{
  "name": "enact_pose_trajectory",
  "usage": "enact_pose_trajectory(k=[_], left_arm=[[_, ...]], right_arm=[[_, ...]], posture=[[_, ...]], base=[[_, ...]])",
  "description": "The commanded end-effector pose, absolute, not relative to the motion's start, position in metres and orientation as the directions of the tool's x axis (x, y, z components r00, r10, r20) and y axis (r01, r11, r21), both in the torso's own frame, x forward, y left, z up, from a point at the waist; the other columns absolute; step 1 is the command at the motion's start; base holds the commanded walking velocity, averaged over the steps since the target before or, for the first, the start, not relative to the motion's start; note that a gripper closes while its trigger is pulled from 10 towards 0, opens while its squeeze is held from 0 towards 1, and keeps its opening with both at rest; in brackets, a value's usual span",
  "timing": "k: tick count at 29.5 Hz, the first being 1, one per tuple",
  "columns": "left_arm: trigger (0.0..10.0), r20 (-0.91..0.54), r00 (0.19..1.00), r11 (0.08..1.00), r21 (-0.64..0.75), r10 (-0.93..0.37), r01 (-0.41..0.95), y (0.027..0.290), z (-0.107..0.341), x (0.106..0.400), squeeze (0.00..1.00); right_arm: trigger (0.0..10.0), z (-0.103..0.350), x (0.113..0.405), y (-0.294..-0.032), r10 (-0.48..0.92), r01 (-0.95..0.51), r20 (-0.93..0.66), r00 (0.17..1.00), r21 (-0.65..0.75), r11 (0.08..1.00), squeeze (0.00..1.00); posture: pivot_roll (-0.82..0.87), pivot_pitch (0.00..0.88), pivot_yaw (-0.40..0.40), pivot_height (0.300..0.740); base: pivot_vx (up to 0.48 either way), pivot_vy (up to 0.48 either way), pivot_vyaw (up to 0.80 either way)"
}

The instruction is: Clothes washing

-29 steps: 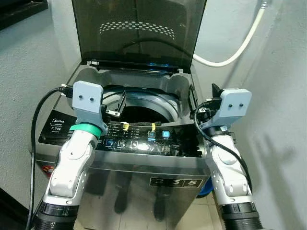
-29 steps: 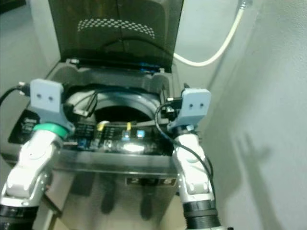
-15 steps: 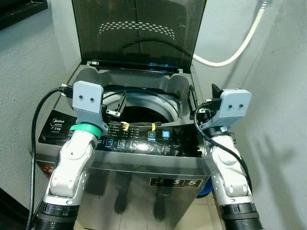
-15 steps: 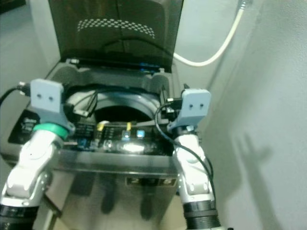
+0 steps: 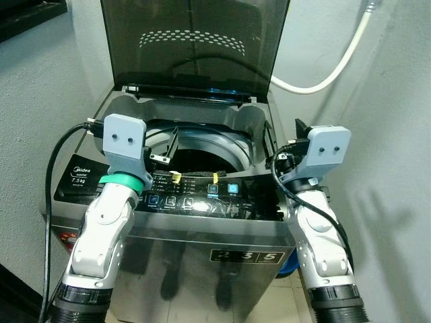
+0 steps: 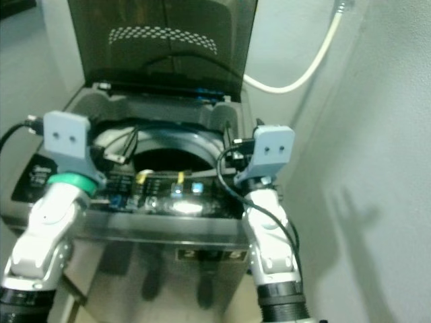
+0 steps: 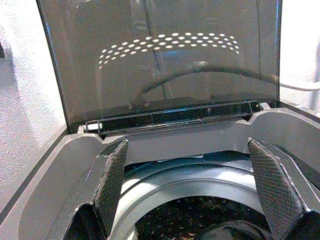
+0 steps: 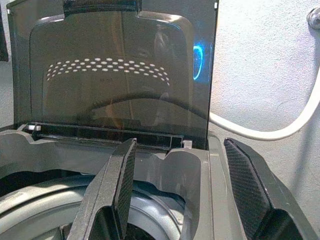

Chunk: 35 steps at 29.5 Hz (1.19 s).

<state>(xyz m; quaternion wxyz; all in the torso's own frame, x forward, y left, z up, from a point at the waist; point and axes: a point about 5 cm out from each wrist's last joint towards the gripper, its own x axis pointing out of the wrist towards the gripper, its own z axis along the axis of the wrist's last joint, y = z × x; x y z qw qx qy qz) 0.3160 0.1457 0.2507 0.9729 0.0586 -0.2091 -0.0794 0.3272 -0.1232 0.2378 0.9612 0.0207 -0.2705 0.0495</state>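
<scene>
Both grippers, left gripper (image 7: 192,195) and right gripper (image 8: 180,190), hover fingers apart above the washing machine (image 5: 202,222) (lid raised).

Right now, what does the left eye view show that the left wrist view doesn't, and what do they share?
The left eye view takes in both silver arms, the lit control panel, the steel front with its number label and the white hose on the wall. The left wrist view looks between the left gripper's open black fingers at the perforated drum up close. Both show the raised smoky translucent lid and grey tub rim.
</scene>
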Motion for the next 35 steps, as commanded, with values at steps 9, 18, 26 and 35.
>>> enact_pose_trajectory(k=[9, 18, 26, 35], left_arm=[[10.0, 0.395, 0.899, 0.979, 0.153, -0.189, 0.138, 0.1443, 0.2498, 0.3174, 0.0], [10.0, 0.395, 0.899, 0.979, 0.152, -0.188, 0.137, 0.1438, 0.2498, 0.3172, 0.0], [10.0, 0.394, 0.9, 0.979, 0.152, -0.186, 0.136, 0.1438, 0.2496, 0.3175, 0.0], [10.0, 0.393, 0.901, 0.979, 0.152, -0.184, 0.134, 0.1442, 0.2495, 0.3177, 0.0]], right_arm=[[10.0, 0.2351, 0.327, -0.1225, 0.09, -0.117, 0.517, 0.851, 0.02, 0.993, 0.0], [10.0, 0.2338, 0.3267, -0.1227, 0.088, -0.115, 0.514, 0.853, 0.021, 0.993, 0.0], [10.0, 0.2332, 0.3265, -0.1224, 0.089, -0.117, 0.512, 0.855, 0.022, 0.993, 0.0], [10.0, 0.2332, 0.3267, -0.1224, 0.091, -0.119, 0.51, 0.855, 0.023, 0.993, 0.0]], posture=[[0.03, 0.0, 0.004, 0.74], [0.03, 0.0, 0.005, 0.74], [0.03, 0.0, 0.004, 0.74], [0.03, 0.0, 0.003, 0.74]], base=[[0.0, 0.0, 0.0], [0.0, 0.0, 0.0], [0.0, 0.0, 0.0], [0.0, 0.0, 0.0]])
